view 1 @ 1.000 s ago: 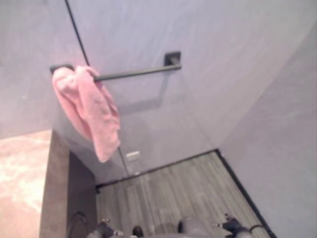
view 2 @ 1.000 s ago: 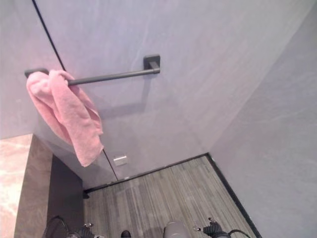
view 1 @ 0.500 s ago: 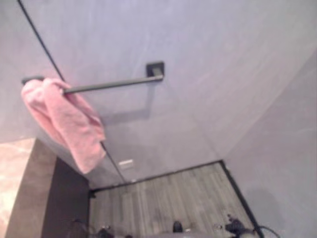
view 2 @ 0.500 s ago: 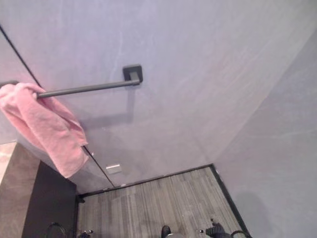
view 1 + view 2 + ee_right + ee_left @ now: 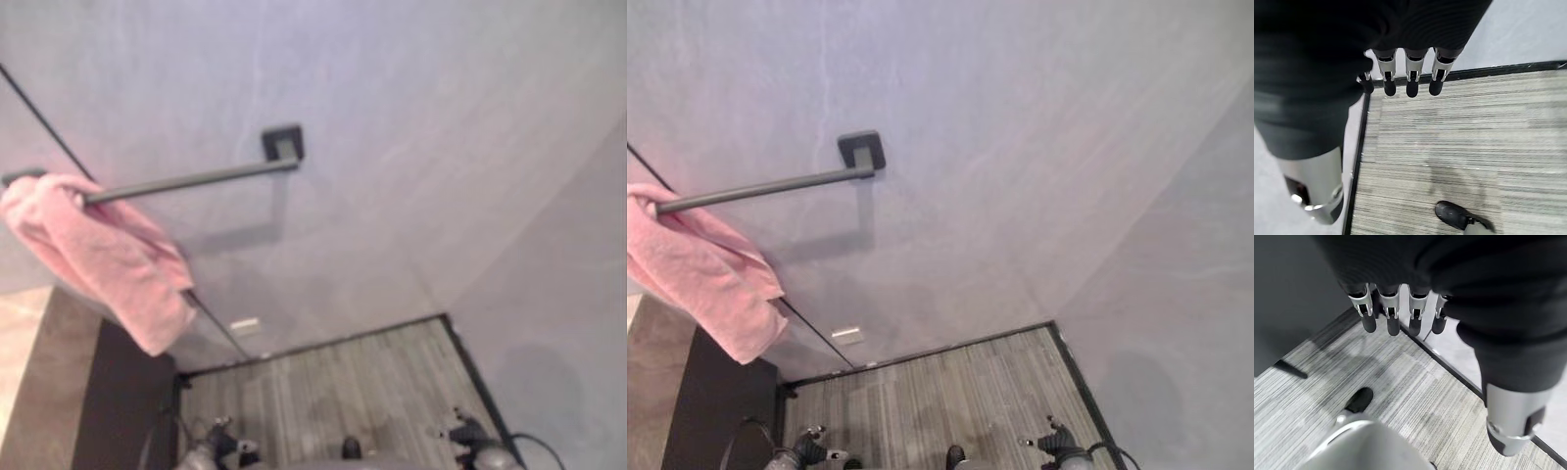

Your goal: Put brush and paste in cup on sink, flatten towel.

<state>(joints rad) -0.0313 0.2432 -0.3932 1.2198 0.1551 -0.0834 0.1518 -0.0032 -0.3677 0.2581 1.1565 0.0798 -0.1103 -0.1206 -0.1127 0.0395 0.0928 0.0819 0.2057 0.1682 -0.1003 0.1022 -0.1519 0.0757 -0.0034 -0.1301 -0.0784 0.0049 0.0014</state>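
Hanging bunched at the left end of the bar (image 5: 186, 180): pink towel (image 5: 108, 255), cut by the frame edge, high above both hands. Left hand (image 5: 1396, 318) is nearer, well above the floor (image 5: 333, 392), fingers straight, empty. Right hand (image 5: 1408, 78) likewise relaxed, empty. Bar runs left to right along the wall. Brush, paste, cup and sink not locatable.

Right robot hand (image 5: 1327, 98) empty, fingers straight, above striped floor (image 5: 1449, 147).
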